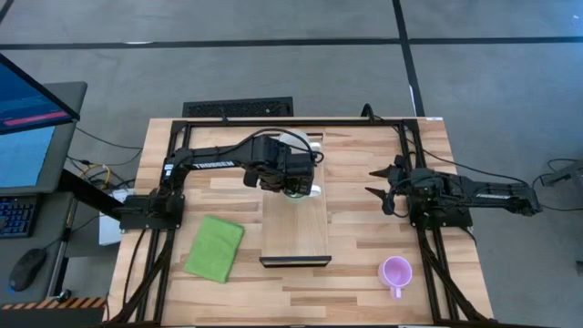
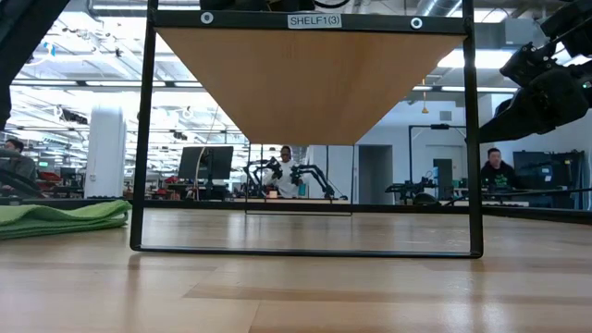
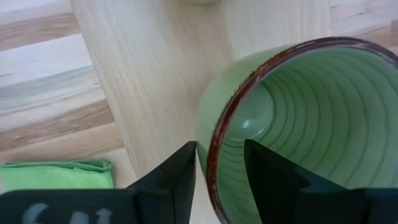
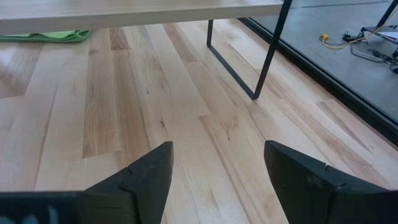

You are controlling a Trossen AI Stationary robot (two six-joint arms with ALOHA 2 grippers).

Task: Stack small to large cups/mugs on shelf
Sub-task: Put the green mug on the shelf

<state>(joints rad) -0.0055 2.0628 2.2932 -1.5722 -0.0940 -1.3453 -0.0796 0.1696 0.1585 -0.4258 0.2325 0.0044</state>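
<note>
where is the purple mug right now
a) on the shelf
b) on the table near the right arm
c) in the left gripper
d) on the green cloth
b: the high view shows the purple mug standing on the table just in front of the right arm's base, apart from the shelf and the green cloth, while the left gripper has its fingers astride the rim of the green mug.

mugs: 3 (white (image 1: 293, 139), green (image 1: 297, 189), purple (image 1: 395, 271)) | shelf (image 1: 295, 232): 1 | cloth (image 1: 215, 247): 1 | arms: 2
</note>
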